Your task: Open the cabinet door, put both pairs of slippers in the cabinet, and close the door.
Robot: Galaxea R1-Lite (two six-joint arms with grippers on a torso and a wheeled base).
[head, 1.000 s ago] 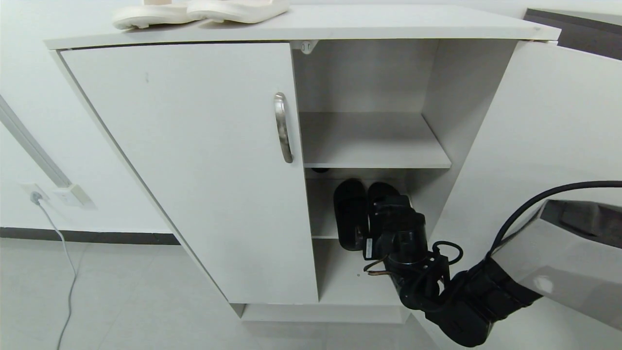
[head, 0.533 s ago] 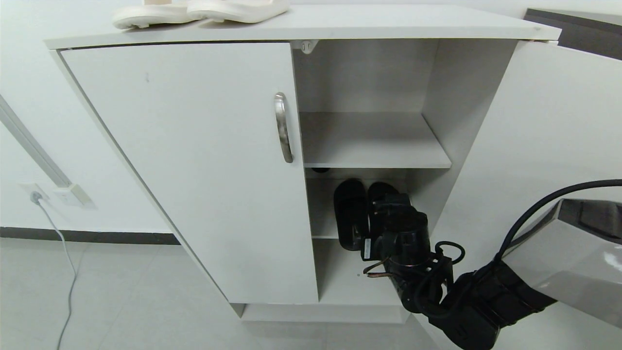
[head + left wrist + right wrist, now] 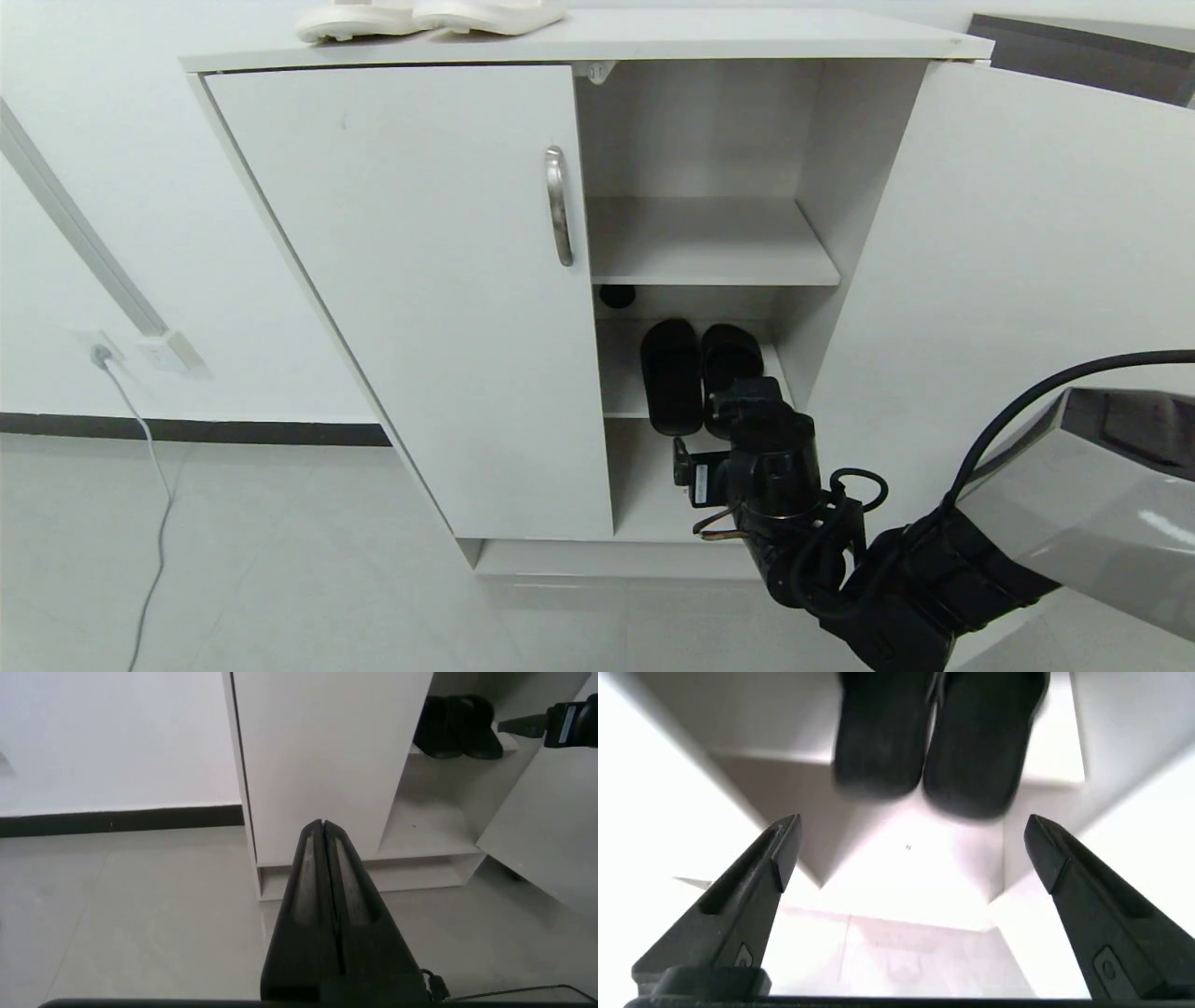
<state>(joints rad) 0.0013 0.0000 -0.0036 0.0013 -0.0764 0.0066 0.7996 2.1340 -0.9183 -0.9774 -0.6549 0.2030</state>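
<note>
My right claw (image 3: 912, 831) wide, empty; black slippers (image 3: 878, 737) just ahead.
High above, white slippers (image 3: 429, 16): likely light, squashy; I'd pinch the straps.

Wall: plain white (image 3: 93, 93), evenly lit.
Baseboard: a dark strip (image 3: 187, 433) runs along the foot of the wall; it shows in the left wrist view too (image 3: 112, 821).
Floor: pale grey tiles (image 3: 233, 588) with faint joints and a dull sheen.
Trunking: a light grey strip (image 3: 75, 224) slants down the wall to a small white box (image 3: 171, 353).
Socket: a wall socket (image 3: 98, 353) sits just beside that box, above the baseboard.
Cable: a grey cable (image 3: 149, 448) hangs from the socket, crosses the baseboard and trails onto the floor.
Furniture: a white cabinet (image 3: 401, 280) stands against the wall.
Dark panel: a dark grey slab (image 3: 1074, 42) shows past the cabinet's top corner on the robot's right; what it is cannot be told.
</note>
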